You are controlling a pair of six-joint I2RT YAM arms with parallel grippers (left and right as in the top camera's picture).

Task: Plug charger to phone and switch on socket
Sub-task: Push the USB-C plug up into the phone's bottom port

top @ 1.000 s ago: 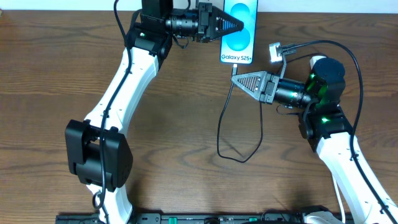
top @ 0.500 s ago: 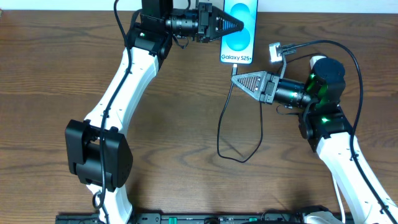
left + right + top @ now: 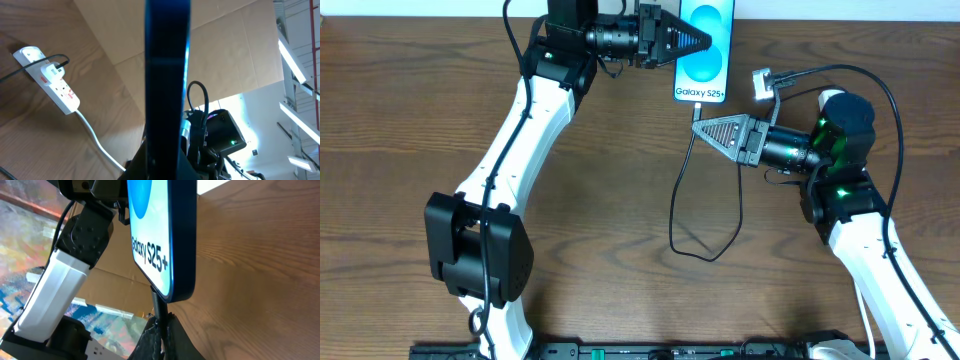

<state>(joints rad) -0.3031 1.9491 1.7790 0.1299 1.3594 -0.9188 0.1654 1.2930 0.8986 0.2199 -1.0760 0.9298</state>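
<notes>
I see my left tool [image 3: 700, 43] clamped on the phone [image 3: 713, 50] at the table's [image 3: 610, 240] far edge; my right tool [image 3: 697, 127] pinches the charger [image 3: 677, 205] plug at the phone's bottom end.

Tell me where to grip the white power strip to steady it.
Take the long white plastic power strip across its narrow width, on the stretch between the small plugged-in adapter and the thick white cord, coming from above. It lies flat on the brown wooden table with both long sides free.
</notes>
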